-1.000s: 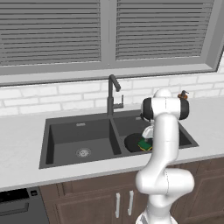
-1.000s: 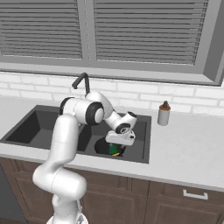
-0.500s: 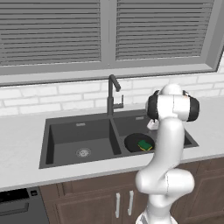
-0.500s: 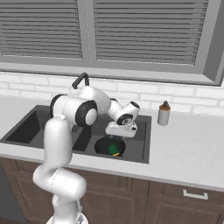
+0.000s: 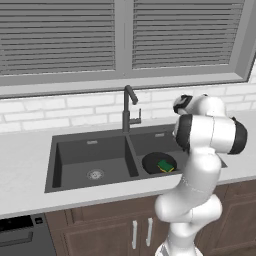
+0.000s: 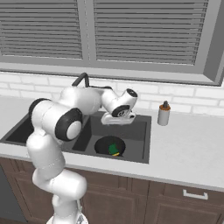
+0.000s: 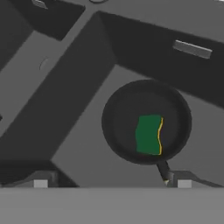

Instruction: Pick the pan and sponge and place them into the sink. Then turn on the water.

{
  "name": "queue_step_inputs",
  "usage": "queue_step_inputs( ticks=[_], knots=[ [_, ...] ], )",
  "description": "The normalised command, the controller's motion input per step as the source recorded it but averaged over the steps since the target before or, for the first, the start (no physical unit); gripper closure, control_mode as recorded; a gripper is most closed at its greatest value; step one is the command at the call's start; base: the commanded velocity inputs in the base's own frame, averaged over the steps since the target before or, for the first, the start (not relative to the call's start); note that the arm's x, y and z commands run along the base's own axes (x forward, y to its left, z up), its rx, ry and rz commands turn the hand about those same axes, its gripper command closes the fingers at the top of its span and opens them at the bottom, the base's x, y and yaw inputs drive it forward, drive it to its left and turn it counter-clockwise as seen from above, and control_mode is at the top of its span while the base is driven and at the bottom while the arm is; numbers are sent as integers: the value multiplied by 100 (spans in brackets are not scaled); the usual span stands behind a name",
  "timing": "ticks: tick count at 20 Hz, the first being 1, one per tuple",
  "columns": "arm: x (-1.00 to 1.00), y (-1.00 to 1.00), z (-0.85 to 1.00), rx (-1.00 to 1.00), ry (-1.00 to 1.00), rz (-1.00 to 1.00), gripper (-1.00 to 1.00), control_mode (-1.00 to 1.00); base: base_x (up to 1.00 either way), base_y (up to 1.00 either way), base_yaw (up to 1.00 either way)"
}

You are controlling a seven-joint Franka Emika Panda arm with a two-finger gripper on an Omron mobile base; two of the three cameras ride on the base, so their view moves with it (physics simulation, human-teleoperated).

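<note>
The black pan lies flat on the floor of the right basin of the dark grey sink. The green and yellow sponge rests inside the pan. In the left base view the pan and sponge sit just right of the sink's divider. My gripper hovers above that basin, open and empty. In the hand view the sponge lies in the pan, with the fingertips set wide apart and the gripper well above the pan's short handle. No water runs.
The dark gooseneck faucet stands behind the divider, its side lever pointing right. A soap dispenser bottle stands on the counter right of the sink. The left basin holds nothing but its drain. A brick wall and window close the back.
My gripper has risen out of the right basin and pulled back toward the sink's rear, with the upper arm swinging back and down. The sponge stays in the pan.
</note>
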Motion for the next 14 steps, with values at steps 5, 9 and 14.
queue_step_inputs(
  ticks=[5, 9, 14],
  knots=[
    [-12, 30, 78, -11, -39, 8, -100, -100, 0, 0, 0],
    [-11, 27, 80, -7, -37, 5, -100, -100, 0, 0, 0],
    [-8, 23, 69, -1, -31, 0, -100, -100, 0, 0, 0]
  ],
)
